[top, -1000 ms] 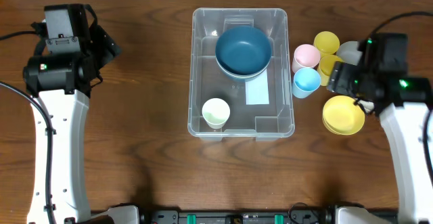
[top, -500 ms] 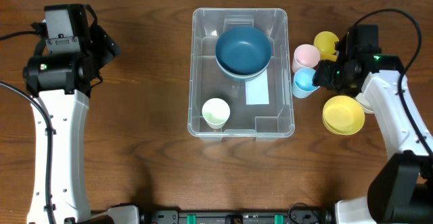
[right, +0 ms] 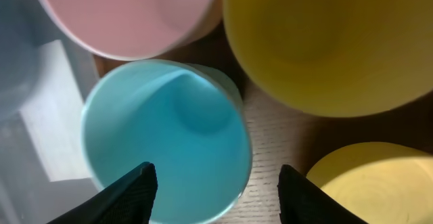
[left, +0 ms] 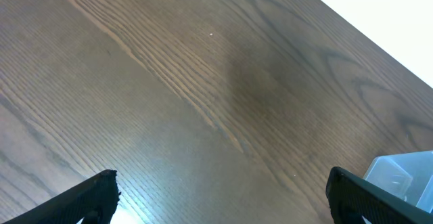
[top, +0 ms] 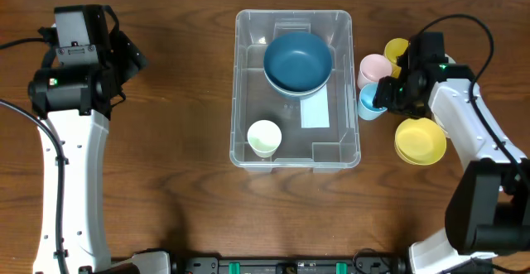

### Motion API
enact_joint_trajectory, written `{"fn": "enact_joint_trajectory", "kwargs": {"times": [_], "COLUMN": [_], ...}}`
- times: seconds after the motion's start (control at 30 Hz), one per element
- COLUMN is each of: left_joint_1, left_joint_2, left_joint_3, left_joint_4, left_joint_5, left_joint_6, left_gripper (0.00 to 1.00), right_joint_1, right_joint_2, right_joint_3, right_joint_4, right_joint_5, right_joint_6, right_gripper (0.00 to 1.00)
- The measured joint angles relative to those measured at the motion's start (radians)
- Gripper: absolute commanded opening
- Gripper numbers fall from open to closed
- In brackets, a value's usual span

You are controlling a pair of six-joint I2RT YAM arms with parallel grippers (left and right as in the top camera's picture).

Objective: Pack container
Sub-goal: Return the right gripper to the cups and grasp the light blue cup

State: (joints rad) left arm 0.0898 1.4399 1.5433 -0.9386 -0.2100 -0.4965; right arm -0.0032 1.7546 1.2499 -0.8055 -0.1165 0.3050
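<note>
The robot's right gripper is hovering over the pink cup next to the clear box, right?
Not quite. The right gripper is over the light blue cup, not the pink cup, which sits just beside it. The right wrist view shows the gripper open above the light blue cup's rim. That cup is indeed next to the clear box.
</note>
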Motion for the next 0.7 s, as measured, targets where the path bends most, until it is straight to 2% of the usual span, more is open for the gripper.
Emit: {"fn": "enact_joint_trajectory", "kwargs": {"times": [0.13,0.2,0.23,0.33,0.47,0.7], "left_joint_1": [0.000,0.000,0.000,0.000,0.000,0.000], "left_joint_2": [0.000,0.000,0.000,0.000,0.000,0.000], "left_joint_3": [0.000,0.000,0.000,0.000,0.000,0.000], "left_joint_4": [0.000,0.000,0.000,0.000,0.000,0.000], "left_joint_5": [0.000,0.000,0.000,0.000,0.000,0.000], "left_joint_6": [0.000,0.000,0.000,0.000,0.000,0.000], "left_gripper": [0.98,0.98,0.98,0.98,0.98,0.98], "right_joint_1": [0.000,0.000,0.000,0.000,0.000,0.000], "right_joint_2": [0.025,0.027,0.027,0.031,0.032,0.032], "right_joint_3": [-0.005,-0.011,-0.015,-0.024,-0.029,-0.030], "right_joint_4": [0.004,0.012,0.017,0.025,0.022,-0.007], "right_joint_5": [0.001,0.001,0.001,0.002,0.005,0.003], "right_joint_6": [0.002,0.002,0.002,0.005,0.009,0.016], "right_gripper": [0.58,0.52,0.47,0.21,0.01,0.01]}}
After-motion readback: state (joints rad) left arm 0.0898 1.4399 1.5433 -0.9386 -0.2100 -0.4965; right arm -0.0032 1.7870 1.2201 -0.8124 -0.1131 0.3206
